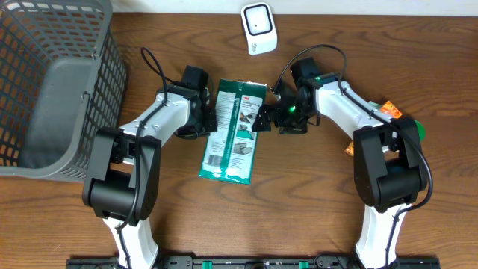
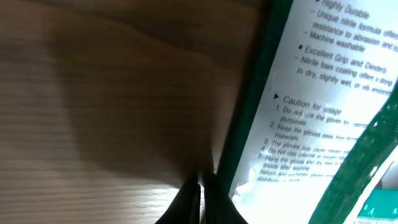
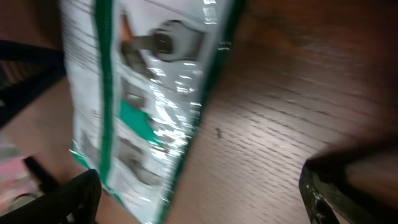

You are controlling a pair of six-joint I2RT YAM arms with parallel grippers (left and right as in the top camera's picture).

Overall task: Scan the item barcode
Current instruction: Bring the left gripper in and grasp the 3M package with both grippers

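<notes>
Grey basket (image 1: 112, 82) stands apart from glove packet (image 1: 231, 149).

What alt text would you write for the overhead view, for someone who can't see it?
A green-and-white packet lies flat on a wooden table between two robot grippers: the left gripper shut by its left edge, the right gripper open by its right edge. A small white scanner sits beyond it, and a grey mesh basket at far left.

Packet (image 1: 233, 131) lies on the table (image 1: 299, 217) between left gripper (image 1: 208, 113) and right gripper (image 1: 263, 119). Basket (image 1: 52, 90) sits left, scanner (image 1: 258, 28) behind, possibly oddments (image 1: 393, 112) far right.
</notes>
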